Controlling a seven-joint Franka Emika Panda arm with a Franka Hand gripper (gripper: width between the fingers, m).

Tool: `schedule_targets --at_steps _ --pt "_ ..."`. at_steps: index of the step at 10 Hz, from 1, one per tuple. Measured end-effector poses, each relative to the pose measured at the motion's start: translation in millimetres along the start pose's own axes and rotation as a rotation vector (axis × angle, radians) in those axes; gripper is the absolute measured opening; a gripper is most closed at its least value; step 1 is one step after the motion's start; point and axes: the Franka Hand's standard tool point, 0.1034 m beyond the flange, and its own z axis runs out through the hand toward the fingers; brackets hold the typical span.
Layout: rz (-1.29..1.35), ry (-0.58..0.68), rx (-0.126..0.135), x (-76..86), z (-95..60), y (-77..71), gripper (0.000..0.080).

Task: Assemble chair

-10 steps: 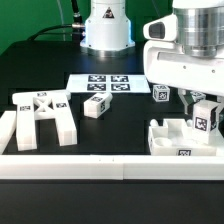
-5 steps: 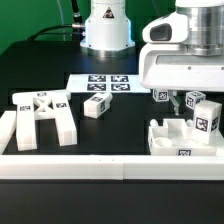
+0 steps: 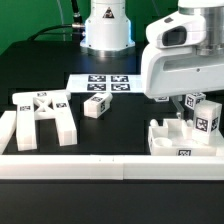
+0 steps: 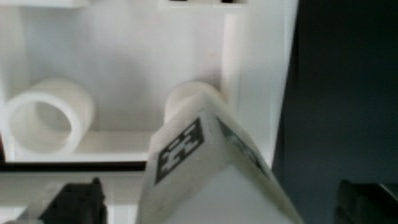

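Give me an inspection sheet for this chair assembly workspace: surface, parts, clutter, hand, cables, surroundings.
Surface: black table, low white border wall along the front.
Job's things: leg frame at the exterior view's left; small block mid-table; partly built chair at the exterior view's right.
Clutter: nothing seen; only the marker board.
Grippers: hand open over the partly built chair, holding nothing.
Cables: one dark cable, apparently, beside the robot base.
Surroundings: green backdrop behind.

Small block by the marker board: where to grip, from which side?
Likely from above, pinching two opposite side faces of the block. It lies flat on the table, apart from the other parts, and its boxy shape offers parallel faces.
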Motion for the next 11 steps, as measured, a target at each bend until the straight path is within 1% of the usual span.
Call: schedule_targets --at_steps 2,5,6,8,9,10,11 --pt "-0.098 0.0 -0.004 0.0 0.0 0.1 0.0649" --pt "-0.273 -0.001 -0.017 -0.2 0.6 -0.1 0.0649" --pt "-0.318 0.001 -0.018 -0.1 0.9 1.8 0.0649" --pt "-0.473 0.001 -0.019 0.6 -0.1 10.0 0.0649" --pt "-0.452 0.001 -0.019 0.5 0.2 9.6 0.0529" --pt "-0.452 0.0 -0.019 0.4 0.4 9.7 0.0392" --pt "-0.451 0.0 -0.019 0.4 0.4 9.9 0.0392"
